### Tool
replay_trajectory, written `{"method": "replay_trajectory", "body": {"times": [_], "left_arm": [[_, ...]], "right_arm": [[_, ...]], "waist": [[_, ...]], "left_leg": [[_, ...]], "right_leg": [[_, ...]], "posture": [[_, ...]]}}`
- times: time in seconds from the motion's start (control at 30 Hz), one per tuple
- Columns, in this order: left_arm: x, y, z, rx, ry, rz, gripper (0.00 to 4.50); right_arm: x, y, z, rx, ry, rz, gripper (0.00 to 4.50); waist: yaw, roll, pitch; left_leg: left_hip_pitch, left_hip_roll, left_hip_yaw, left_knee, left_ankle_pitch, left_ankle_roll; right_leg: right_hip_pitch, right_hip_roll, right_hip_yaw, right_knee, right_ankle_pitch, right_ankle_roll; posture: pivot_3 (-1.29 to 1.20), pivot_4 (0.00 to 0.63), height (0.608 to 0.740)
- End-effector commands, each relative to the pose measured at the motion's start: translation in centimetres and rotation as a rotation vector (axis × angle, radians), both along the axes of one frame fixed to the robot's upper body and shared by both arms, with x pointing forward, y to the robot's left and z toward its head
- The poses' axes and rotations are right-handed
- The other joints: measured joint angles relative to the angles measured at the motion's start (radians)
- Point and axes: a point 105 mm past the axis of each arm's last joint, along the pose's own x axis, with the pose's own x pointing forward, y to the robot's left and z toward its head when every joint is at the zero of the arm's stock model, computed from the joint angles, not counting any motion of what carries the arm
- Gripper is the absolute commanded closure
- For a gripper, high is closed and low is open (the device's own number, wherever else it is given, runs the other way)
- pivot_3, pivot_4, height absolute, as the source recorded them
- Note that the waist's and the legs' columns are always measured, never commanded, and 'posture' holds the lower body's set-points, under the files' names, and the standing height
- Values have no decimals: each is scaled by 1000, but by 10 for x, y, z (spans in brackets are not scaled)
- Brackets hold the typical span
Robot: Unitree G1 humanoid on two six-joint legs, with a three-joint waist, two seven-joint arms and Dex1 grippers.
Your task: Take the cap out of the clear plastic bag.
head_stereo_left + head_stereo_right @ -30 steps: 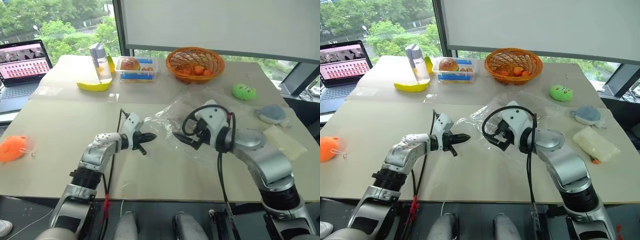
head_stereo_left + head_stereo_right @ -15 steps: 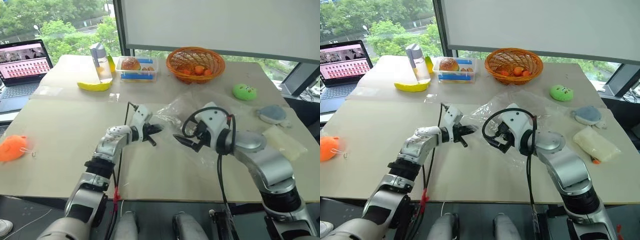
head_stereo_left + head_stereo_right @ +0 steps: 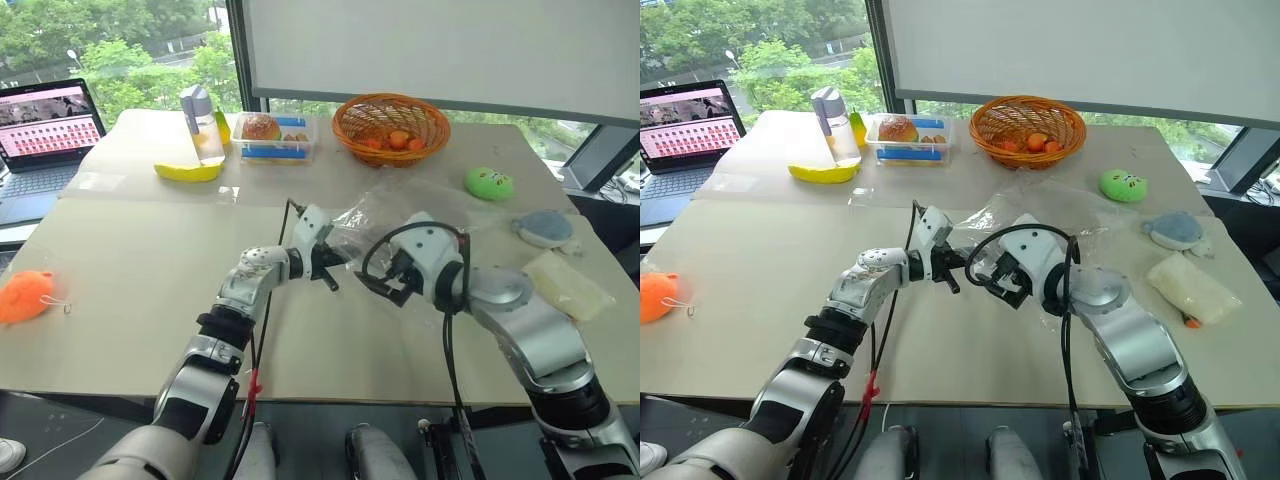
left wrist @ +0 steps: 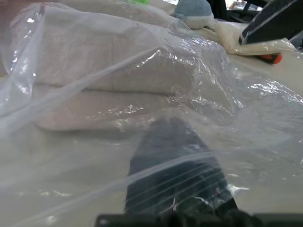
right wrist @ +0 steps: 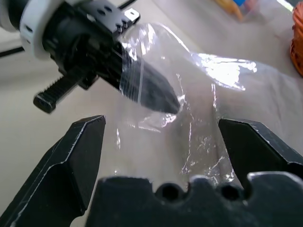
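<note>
The cap (image 4: 109, 71) is lying inside the clear plastic bag (image 4: 227, 109), straight ahead of the left gripper's (image 5: 163, 97) closed fingertips and a little beyond them, its beige fabric showing through the wrinkled film. The bag is spreading over the tan table (image 3: 130, 270) between the two grippers and back toward the orange basket (image 3: 390, 125). The left gripper is sitting with its two black fingers pressed together into one point, and that point is poking into the near edge of the bag with film draped across it; whether it is pinching any plastic cannot be told. The right gripper (image 5: 161, 137) is facing it from the other side with its fingers spread wide and holding nothing, bag film and the left gripper's tip lying in the space ahead of and between them, neither finger visibly touching the plastic. Beyond the right gripper, on its outer side, a green plush (image 3: 488, 183), a grey-blue round plush (image 3: 545, 227) and a pale cream packet (image 3: 568, 283) are resting well apart from the fingers. Far past the left gripper, a banana (image 3: 187, 172), a bottle (image 3: 200, 125) and a food box (image 3: 272, 135) are standing by the window.
</note>
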Motion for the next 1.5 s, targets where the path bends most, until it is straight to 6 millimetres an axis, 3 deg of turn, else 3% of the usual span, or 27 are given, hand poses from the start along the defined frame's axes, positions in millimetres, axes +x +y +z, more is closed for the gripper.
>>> {"method": "replay_trajectory", "body": {"times": [0.03,0.33,0.47,0.6,0.7,0.8,0.93,1.07,1.33,1.4,1.5], "left_arm": [[1,-5,19,-15,-64,-21,4391],[-7,5,19,-7,-55,-14,4391],[-6,16,19,0,-55,27,4500],[-8,22,16,7,-42,40,4500],[-12,19,12,5,-28,29,4500],[-12,13,13,-51,16,49,4500],[-6,6,9,-150,151,133,4500],[0,12,7,-251,283,225,3420],[7,60,1,-400,477,437,313],[9,68,-4,-439,521,478,67],[11,55,-3,-506,577,438,67]], "right_arm": [[2,5,-3,6,-2,17,0],[40,-22,-17,-73,-81,-132,0],[48,-28,-14,-87,-139,-162,1101],[52,-20,10,33,-193,-152,2463],[52,-3,38,288,-163,-123,3493],[54,3,47,281,-170,-96,4409],[55,10,52,274,-167,-70,4409],[54,10,51,267,-160,-68,4500],[51,10,48,265,-151,-69,4500],[50,10,48,266,-149,-70,4500],[47,13,48,269,-144,-61,4500]], "waist": [[0,0,0],[-1,0,0],[-1,0,0],[-2,0,0],[-4,0,0],[2,0,0],[8,0,0],[2,0,0],[-8,0,0],[-5,0,0],[-2,0,0]], "left_leg": [[0,0,0,0,0,0],[-1,0,-1,0,0,0],[-1,0,-1,0,0,0],[-1,0,-1,0,0,0],[-1,0,-2,0,0,0],[-1,0,-2,0,0,0],[-2,0,-3,1,0,0],[-2,-1,-4,1,0,0],[-2,-1,-6,1,0,0],[-2,-1,-6,1,0,0],[-2,-1,-6,1,0,0]], "right_leg": [[0,0,0,0,0,0],[0,0,-1,0,0,0],[0,0,-1,0,0,0],[0,0,-1,0,0,0],[0,0,-1,1,0,0],[0,0,-2,1,0,0],[0,0,-3,0,0,0],[0,0,-3,1,0,0],[0,0,-3,1,0,0],[0,0,-3,1,0,0],[0,0,-3,1,0,0]], "posture": [[0,150,720],[0,150,720],[0,150,720],[0,150,720],[0,150,720],[0,150,720],[0,150,720],[0,150,720],[0,150,720],[0,150,720],[0,150,720]]}}
